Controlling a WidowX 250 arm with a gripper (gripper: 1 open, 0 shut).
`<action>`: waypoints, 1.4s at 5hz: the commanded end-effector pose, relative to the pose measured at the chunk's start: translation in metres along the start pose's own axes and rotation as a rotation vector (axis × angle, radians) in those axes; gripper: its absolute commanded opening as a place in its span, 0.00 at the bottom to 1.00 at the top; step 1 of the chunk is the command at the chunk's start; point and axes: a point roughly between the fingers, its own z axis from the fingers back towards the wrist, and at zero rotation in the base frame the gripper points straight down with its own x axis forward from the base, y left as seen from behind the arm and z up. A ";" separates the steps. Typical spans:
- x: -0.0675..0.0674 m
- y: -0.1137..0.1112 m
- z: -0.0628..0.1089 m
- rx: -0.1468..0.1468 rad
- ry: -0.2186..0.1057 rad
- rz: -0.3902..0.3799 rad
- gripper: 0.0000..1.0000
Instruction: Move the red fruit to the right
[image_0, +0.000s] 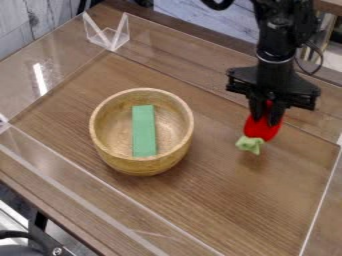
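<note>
One red fruit (263, 128) hangs pinched at its top in the closed fingers (271, 117), leafy end down near the worktop (160, 210), right of the bowl (142, 131). It looks light, small and smooth, so a grip across its widest part seems safest.

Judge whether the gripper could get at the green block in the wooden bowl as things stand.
Probably not yet: the gripper is shut on the red fruit. The green block lies uncovered in the wooden bowl.

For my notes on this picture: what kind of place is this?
Probably a robot test bench: a wooden table walled by clear panels, with only toy props, a bowl holding a green block.
</note>
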 end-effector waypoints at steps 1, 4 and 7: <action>0.003 -0.013 0.020 -0.034 -0.041 -0.047 0.00; -0.024 -0.004 0.004 -0.032 -0.026 -0.097 1.00; 0.004 0.021 0.003 -0.015 -0.035 -0.149 1.00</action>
